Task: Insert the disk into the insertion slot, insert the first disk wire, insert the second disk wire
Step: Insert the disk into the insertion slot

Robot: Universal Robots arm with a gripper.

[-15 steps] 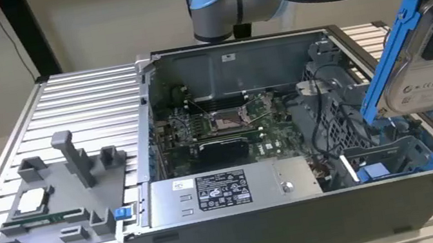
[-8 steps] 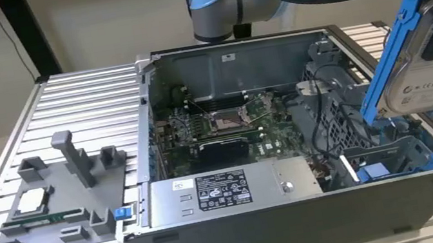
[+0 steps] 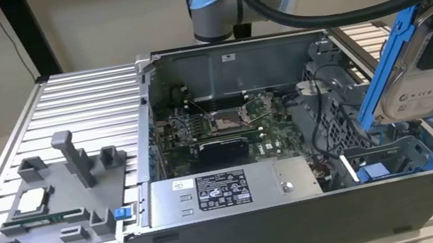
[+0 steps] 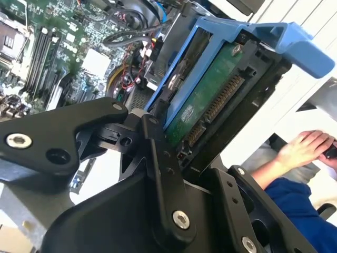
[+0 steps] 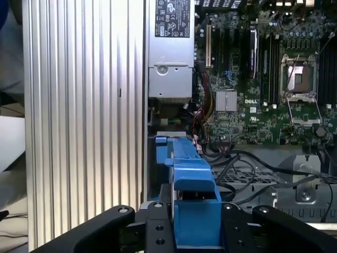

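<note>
- Ribbed aluminium table (image 3: 76,111) with an open computer case (image 3: 303,225) lying on its side. The motherboard (image 3: 217,124) faces up and a labelled power supply (image 3: 227,191) sits along 1 wall, off to the side of the tool.
- So the gripper (image 5: 195,216) has its 2 fingers pressed in on the disk (image 3: 423,79), biting the blue carrier frame (image 3: 386,62) from either side. It's pinching it, not spread.
- That disk hangs tilted in the air under the tool, over the case's corner at the exterior view's right. As far as I can tell it touches nothing else and isn't in any slot yet.
- Right below the tool is the drive bay (image 3: 391,156), with blue plastic bits in it. My guess is that's the slot.
- On the second wrist view the disk's green circuit board (image 4: 205,100) and connector row look bare, so I'd say 0 of the 2 wires are in.
- What could bite: the disk is tilted relative to the bay, so a leading corner of the frame could catch the bay's rim and jam or twist in the fingers.
- Loose black cables (image 5: 237,163) loop just beside the bay, beyond the fingertips, and 1 could get trapped under the frame.
- If the grip is on plastic alone, a hard snag might pop the drive from its clips.
- Somebody's hand (image 4: 303,145) and blue sleeve sit apart from the tool, best kept there.
</note>
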